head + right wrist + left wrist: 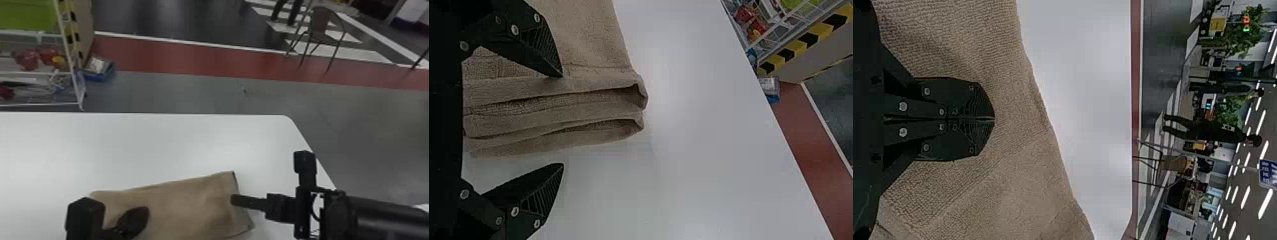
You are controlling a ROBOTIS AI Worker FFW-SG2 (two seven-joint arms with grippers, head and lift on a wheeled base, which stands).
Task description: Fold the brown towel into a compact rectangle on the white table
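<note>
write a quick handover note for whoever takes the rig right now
Left gripper: fingers shut, over the towel's left part; can't tell if they press on it.
Right gripper: fingers open at the towel's right end, one over the cloth, the other out past its edge; nothing gripped.
Brown towel: at the near side of the white table, far edge slanting.
Done: it is folded into layers, stacked at the right end.
Left: probably close the right fingers on that end, fold it over, then square up the rectangle.
</note>
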